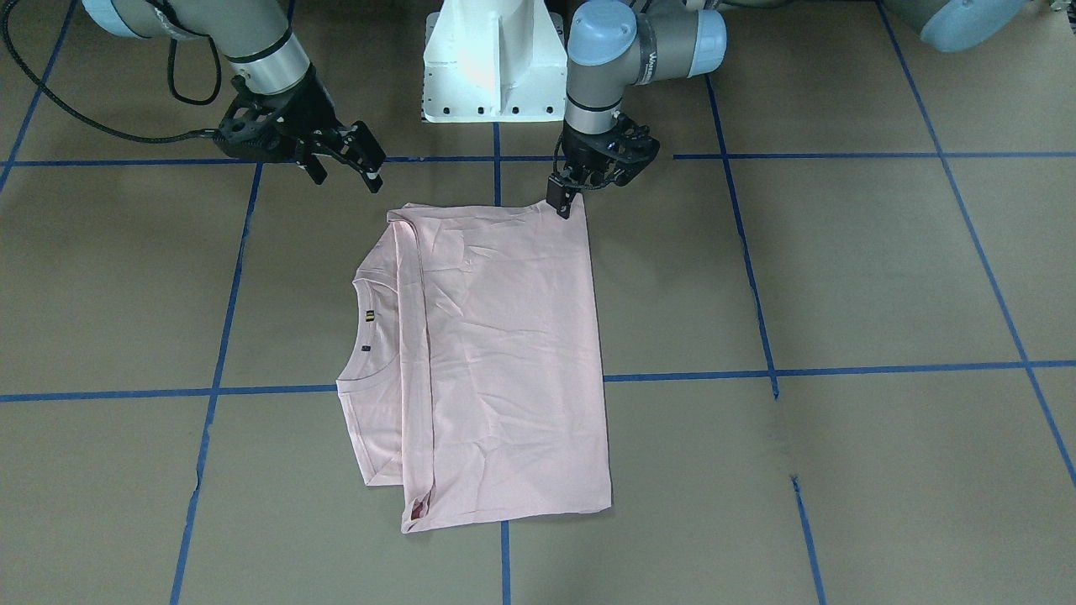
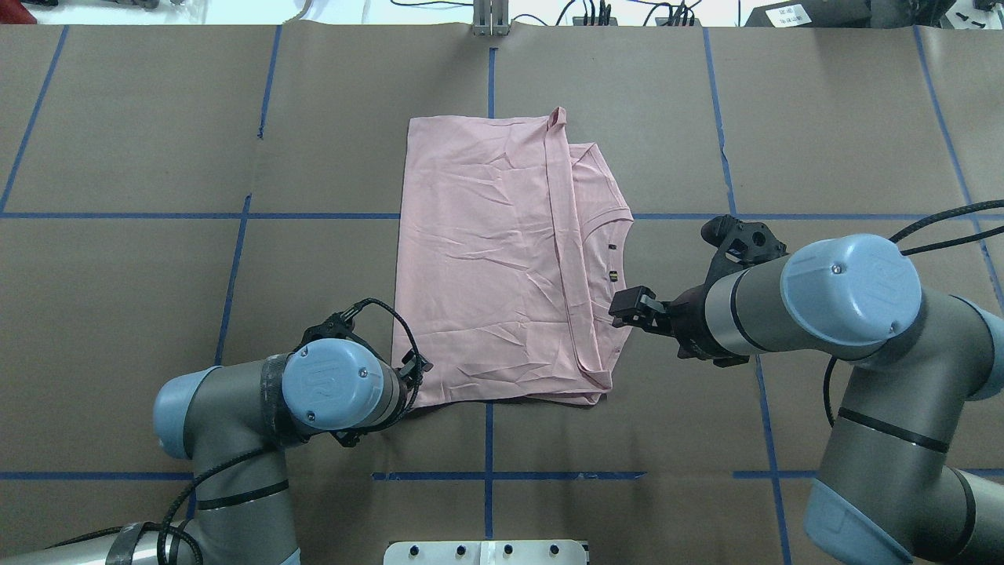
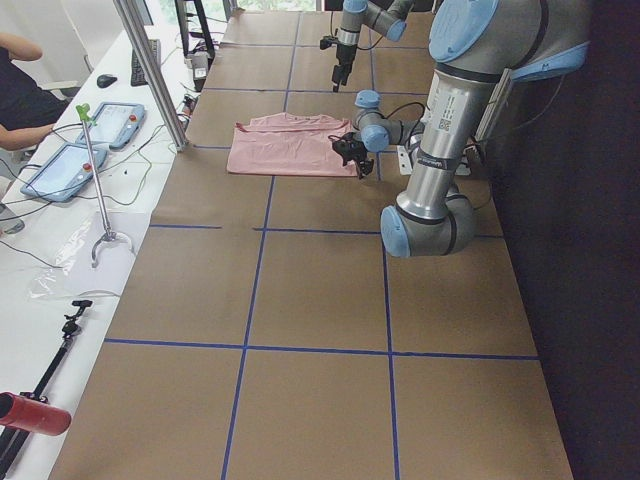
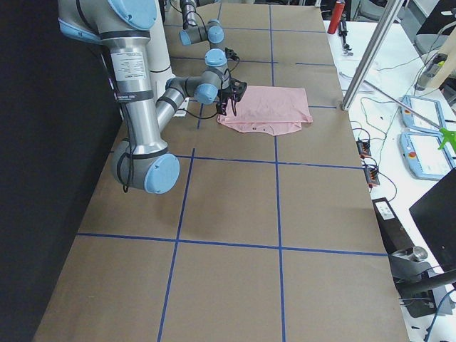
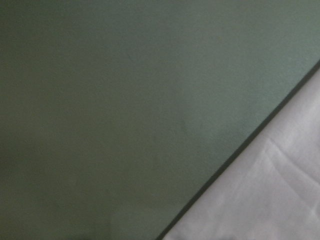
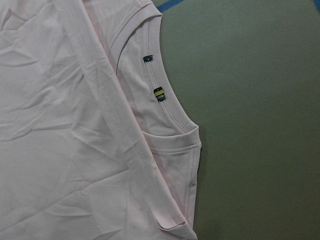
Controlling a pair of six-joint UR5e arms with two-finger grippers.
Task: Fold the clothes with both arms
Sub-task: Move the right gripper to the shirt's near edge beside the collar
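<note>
T-shirt (image 1: 496, 353), pale pink — lay folded on the table (image 1: 841, 277). Left gripper (image 1: 561, 200) sat at its corner, jaws' state untellable; right gripper (image 1: 346, 175) hung near the collar (image 1: 367, 332) — jaws parted, empty.

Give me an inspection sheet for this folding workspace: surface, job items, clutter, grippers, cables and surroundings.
surface: brown paper table with a blue tape grid.
job's things: pink T-shirt lies partly folded, its collar toward the robot's right.
clutter: nothing seen.
grippers: left gripper is down at the shirt corner nearest the robot, open or shut unclear; right gripper is open and empty, raised beside the collar side.
cables: black cable trails from the right arm; cable loop at the left wrist.
surroundings: white pedestal; side bench with pendants; a person sits there.
</note>
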